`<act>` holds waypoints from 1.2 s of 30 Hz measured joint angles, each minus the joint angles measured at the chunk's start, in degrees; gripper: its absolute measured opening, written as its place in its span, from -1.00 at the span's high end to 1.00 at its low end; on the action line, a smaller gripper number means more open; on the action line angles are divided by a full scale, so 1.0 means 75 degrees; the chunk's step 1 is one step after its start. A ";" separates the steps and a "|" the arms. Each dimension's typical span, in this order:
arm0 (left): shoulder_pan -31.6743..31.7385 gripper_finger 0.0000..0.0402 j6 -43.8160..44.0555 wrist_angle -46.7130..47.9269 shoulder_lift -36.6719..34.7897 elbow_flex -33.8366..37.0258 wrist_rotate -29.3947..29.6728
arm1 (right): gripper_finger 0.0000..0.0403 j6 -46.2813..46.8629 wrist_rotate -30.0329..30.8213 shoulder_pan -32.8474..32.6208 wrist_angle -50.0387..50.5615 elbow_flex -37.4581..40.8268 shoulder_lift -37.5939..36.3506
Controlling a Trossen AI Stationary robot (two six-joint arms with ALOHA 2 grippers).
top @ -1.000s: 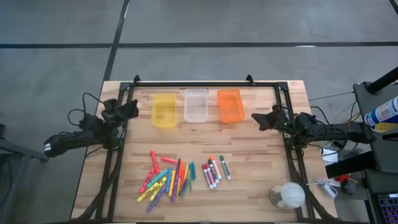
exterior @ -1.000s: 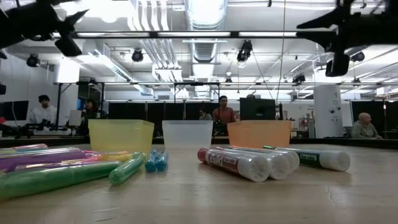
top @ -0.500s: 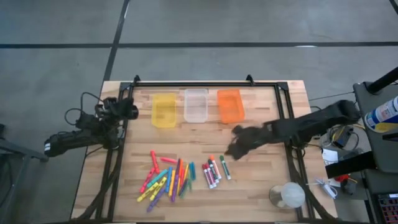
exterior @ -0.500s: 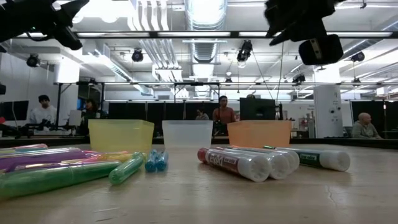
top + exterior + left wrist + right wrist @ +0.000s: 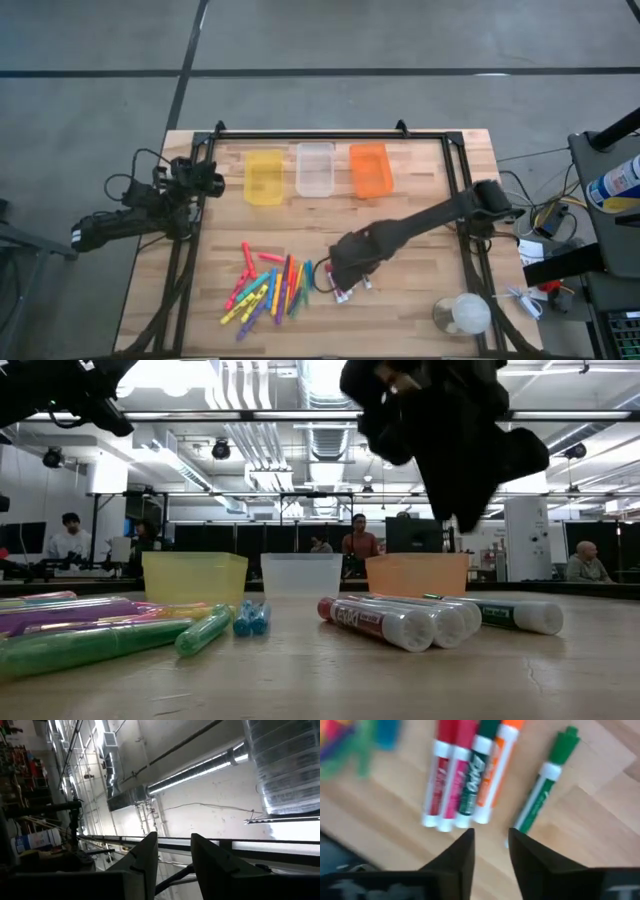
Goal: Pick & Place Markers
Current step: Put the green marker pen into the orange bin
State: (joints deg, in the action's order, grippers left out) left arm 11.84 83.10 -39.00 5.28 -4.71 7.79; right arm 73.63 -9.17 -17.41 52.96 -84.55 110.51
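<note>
The setting is a large open-plan robotics laboratory or industrial workshop. Exposed silver ventilation ducts (image 5: 330, 435) and bright strip lights (image 5: 330, 375) run along a high open ceiling. People sit at far workstations (image 5: 70, 540). The light wooden work table (image 5: 420, 270) stands on a grey concrete floor (image 5: 90, 60).

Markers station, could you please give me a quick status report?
Right gripper open, empty, hovering over white-bodied markers. Left gripper parked at table's left edge, empty. Nothing blocking.
</note>
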 joint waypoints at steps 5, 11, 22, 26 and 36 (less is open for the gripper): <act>0.0000 0.44 0.0246 -0.0001 0.0000 0.0000 -0.0241 | 0.14 0.0131 -0.0202 0.0027 0.0773 -0.0494 0.0714; 0.0000 0.44 0.0576 -0.0004 -0.0003 -0.0003 -0.0602 | 0.01 0.0263 0.0086 0.0073 0.0870 -0.0520 0.0818; 0.0006 0.44 0.0591 -0.0060 -0.0003 -0.0003 -0.0637 | 0.10 0.0332 0.0351 0.0169 0.0472 0.0106 0.0818; 0.0003 0.44 0.0591 -0.0062 -0.0006 -0.0003 -0.0637 | 0.12 0.0332 0.0353 0.0160 0.0180 0.0226 0.0818; 0.0000 0.44 0.0739 -0.0062 -0.0006 -0.0003 -0.0637 | 0.26 0.0391 0.0062 0.0283 -0.0511 0.0767 0.0828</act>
State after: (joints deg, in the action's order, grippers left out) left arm 11.84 88.64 -39.46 5.23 -4.73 3.01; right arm 76.56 -8.71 -15.28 49.13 -78.80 116.72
